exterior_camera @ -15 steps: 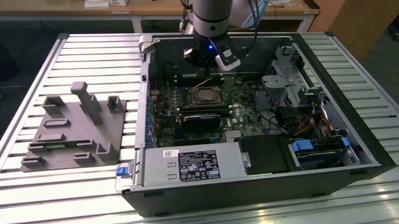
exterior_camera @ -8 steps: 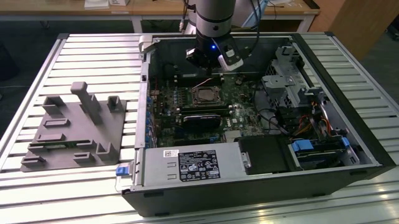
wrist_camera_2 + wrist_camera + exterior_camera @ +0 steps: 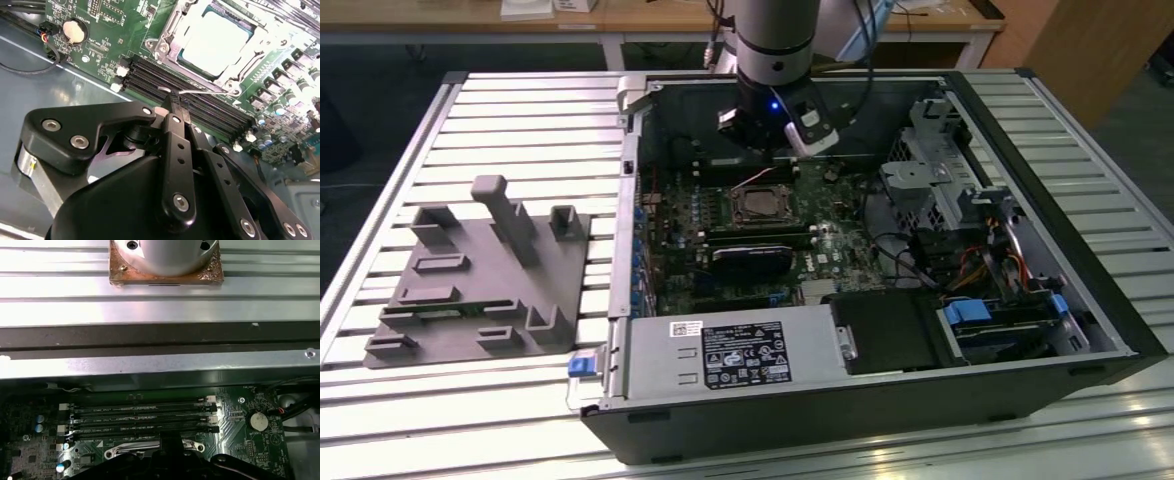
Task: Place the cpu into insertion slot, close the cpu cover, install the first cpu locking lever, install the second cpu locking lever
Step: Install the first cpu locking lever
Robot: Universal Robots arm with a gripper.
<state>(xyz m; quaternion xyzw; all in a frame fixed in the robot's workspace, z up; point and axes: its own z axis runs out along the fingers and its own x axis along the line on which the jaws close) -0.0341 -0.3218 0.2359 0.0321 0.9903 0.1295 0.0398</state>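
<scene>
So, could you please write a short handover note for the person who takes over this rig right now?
Gripper: fingers shut, tip right at a thin wire locking lever next to the memory slots; whether they touch cannot be judged.
Cpu: seated in the insertion slot.
Cpu cover: down around the cpu, whose pale top shows through its window.
Done: cpu placed, cover closed.
Left: both levers; whether either is latched cannot be seen.
</scene>
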